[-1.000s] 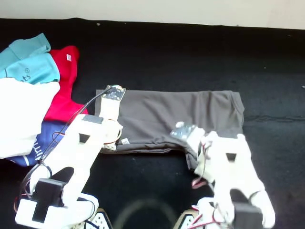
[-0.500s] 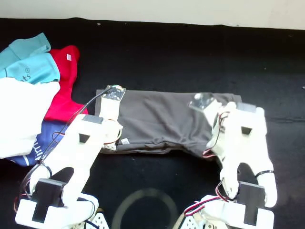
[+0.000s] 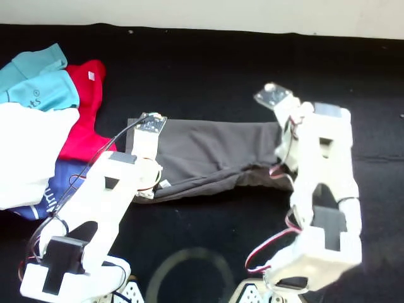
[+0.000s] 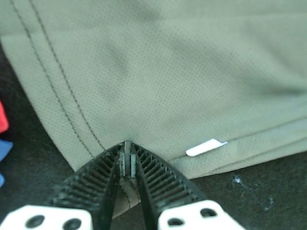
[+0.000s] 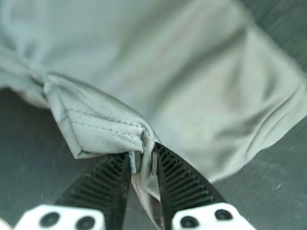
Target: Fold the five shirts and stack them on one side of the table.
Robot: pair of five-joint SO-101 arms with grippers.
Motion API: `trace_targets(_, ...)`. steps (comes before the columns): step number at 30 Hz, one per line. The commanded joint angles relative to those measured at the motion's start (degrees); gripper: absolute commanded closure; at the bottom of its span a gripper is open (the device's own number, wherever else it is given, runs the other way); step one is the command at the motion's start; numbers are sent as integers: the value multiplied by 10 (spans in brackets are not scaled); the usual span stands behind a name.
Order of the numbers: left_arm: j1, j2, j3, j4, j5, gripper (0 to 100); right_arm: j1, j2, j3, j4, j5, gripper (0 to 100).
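Observation:
A grey shirt (image 3: 208,151) lies spread on the black table (image 3: 208,69) in the high view. My left gripper (image 3: 146,192) is at the shirt's near left corner. The left wrist view has that gripper (image 4: 127,148) shut on the hemmed edge of the grey shirt (image 4: 168,72), close to a small white tag (image 4: 206,147). My right gripper (image 3: 282,165) is over the shirt's right end. In the right wrist view it (image 5: 142,155) is shut on a bunched, lifted fold of the grey shirt (image 5: 192,72).
At the left edge lies a pile of other shirts: teal (image 3: 38,82), red (image 3: 88,120), white (image 3: 28,151) and blue (image 3: 60,189). Bare black table lies behind the grey shirt and to its right (image 3: 372,126).
My right arm has swung from the shirt's near edge toward the far right, dragging the shirt's near right part up and back. The left arm has stayed still.

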State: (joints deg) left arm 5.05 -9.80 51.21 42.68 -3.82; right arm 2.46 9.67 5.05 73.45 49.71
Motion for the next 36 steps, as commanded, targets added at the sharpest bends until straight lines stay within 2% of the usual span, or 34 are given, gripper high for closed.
trace_targets(1, 7, 0, 1, -13, -4, 991, -28, 58, -94, -2, -32, 990)
trace_targets(4, 7, 0, 1, -13, -4, 991, -40, 114, -134, -2, -46, 978)
trace_targets(10, 7, 0, 1, -13, -4, 991, -37, 163, -182, -2, -91, 793)
trace_targets(18, 7, 0, 1, -13, -4, 991, 8, 162, -288, -1, -223, 793)
trace_targets(21, 7, 0, 1, -13, -4, 991, 22, 161, -323, 42, -233, 793)
trace_targets(24, 7, 0, 1, -13, -4, 991, 15, 161, -356, 157, -205, 837)
trace_targets(27, 7, 0, 1, -13, -4, 991, -10, 166, -359, 216, -183, 982)
trace_targets(31, 7, 0, 1, -13, -4, 991, -45, 166, -310, 184, -204, 981)
trace_targets(36, 7, 0, 1, -13, -4, 991, -74, 166, -205, 60, -281, 991)
